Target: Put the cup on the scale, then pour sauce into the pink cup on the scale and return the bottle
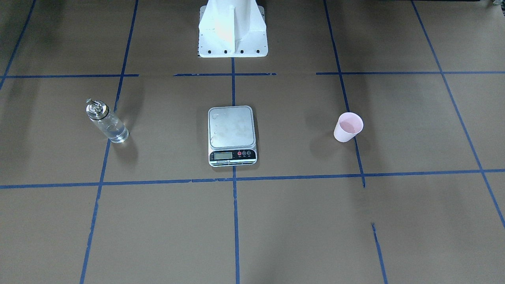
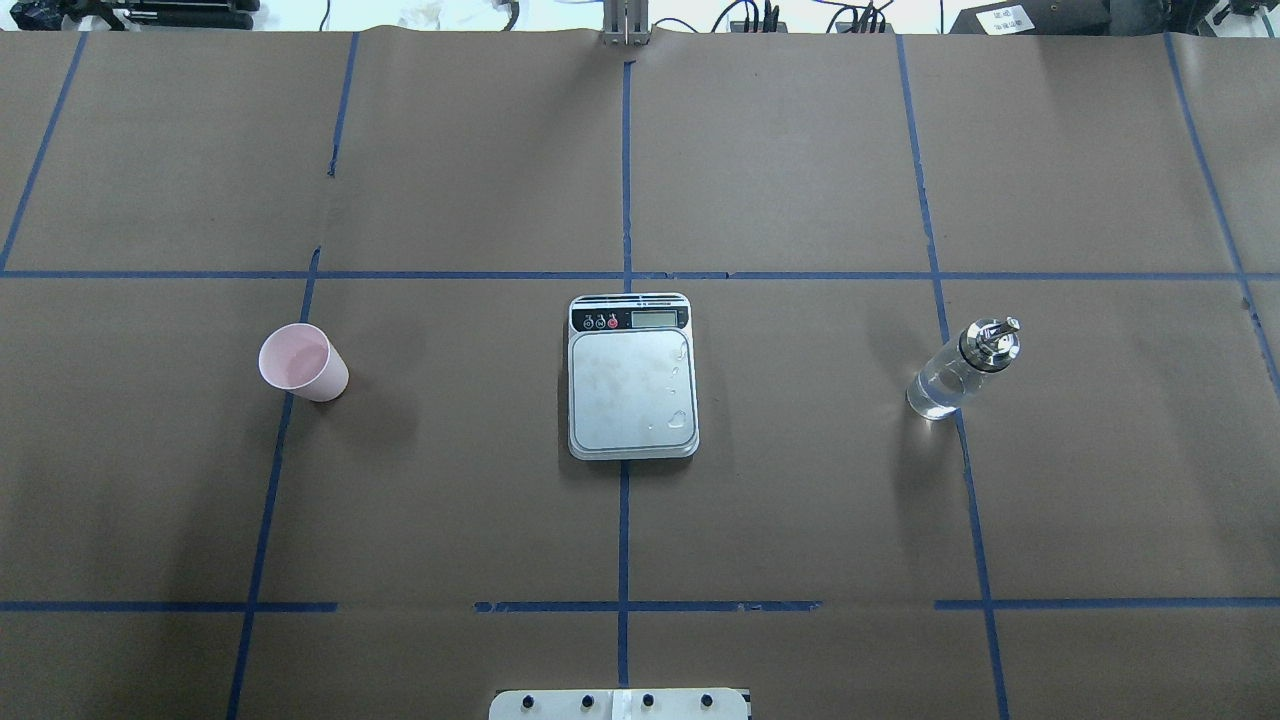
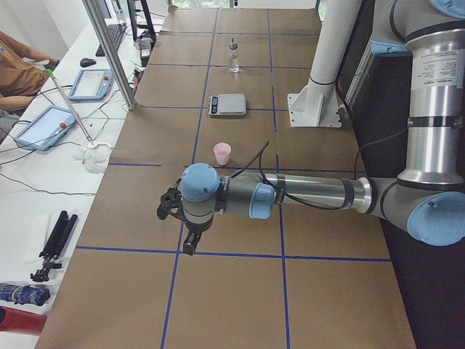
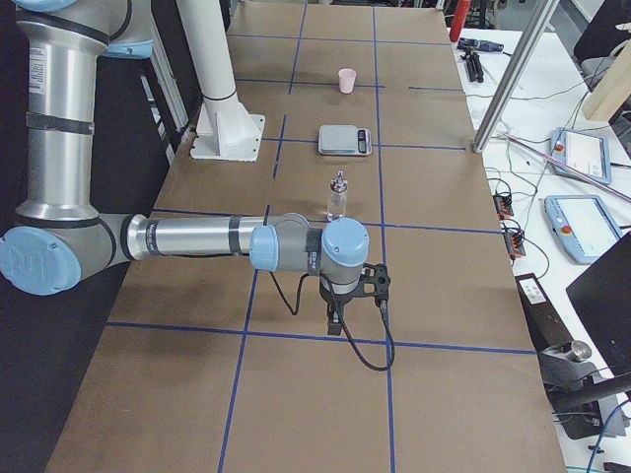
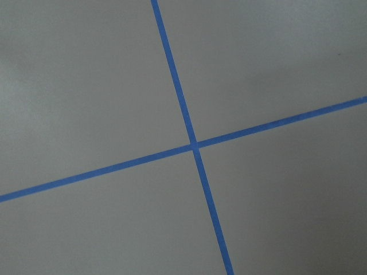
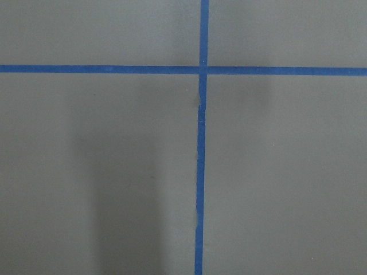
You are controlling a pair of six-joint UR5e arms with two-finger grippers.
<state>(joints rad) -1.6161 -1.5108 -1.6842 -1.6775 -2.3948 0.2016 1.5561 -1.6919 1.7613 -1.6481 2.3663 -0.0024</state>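
The cup (image 2: pixel 303 362) stands upright on the surface (image 2: pixel 800 500), well beyond the left gripper (image 3: pixel 169 209). The bottle (image 2: pixel 958 370) stands near the right gripper (image 4: pixel 376 282), with the scale (image 2: pixel 632 378) between cup and bottle. Whether either gripper is open or closed cannot be told.

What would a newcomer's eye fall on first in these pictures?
The silver scale sits at the centre of the brown table, astride a blue tape line. The pink cup stands upright well to the robot's left and the clear bottle well to its right, both apart from the scale.
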